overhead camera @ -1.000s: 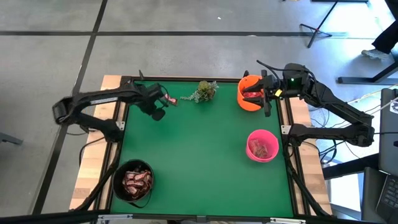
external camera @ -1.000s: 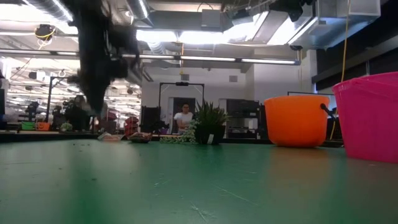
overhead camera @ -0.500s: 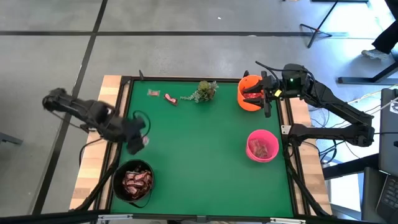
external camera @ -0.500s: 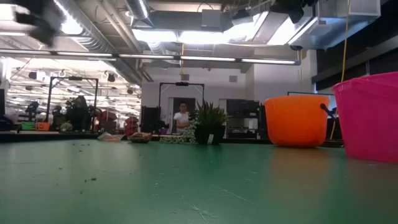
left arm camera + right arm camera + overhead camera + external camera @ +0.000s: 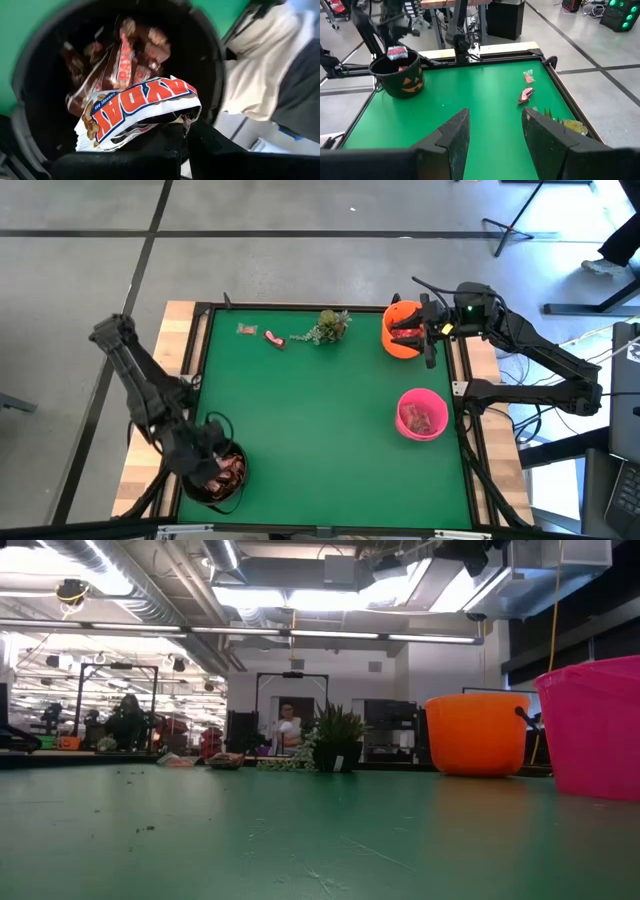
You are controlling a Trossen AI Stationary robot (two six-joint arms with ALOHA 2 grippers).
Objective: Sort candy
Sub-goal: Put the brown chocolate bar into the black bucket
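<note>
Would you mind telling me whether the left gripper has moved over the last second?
Yes. The left gripper has swung from beside the plant sprig at the far edge to above the black bowl at the near-left corner, holding a candy.

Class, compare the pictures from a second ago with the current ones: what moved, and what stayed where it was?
The left end effector swung from the table's far edge back to the black bucket, carrying a PayDay bar that it now holds above the bucket. The right end effector stayed open by the orange bowl; the pink bowl, plant sprig and two loose candies stayed put.
</note>
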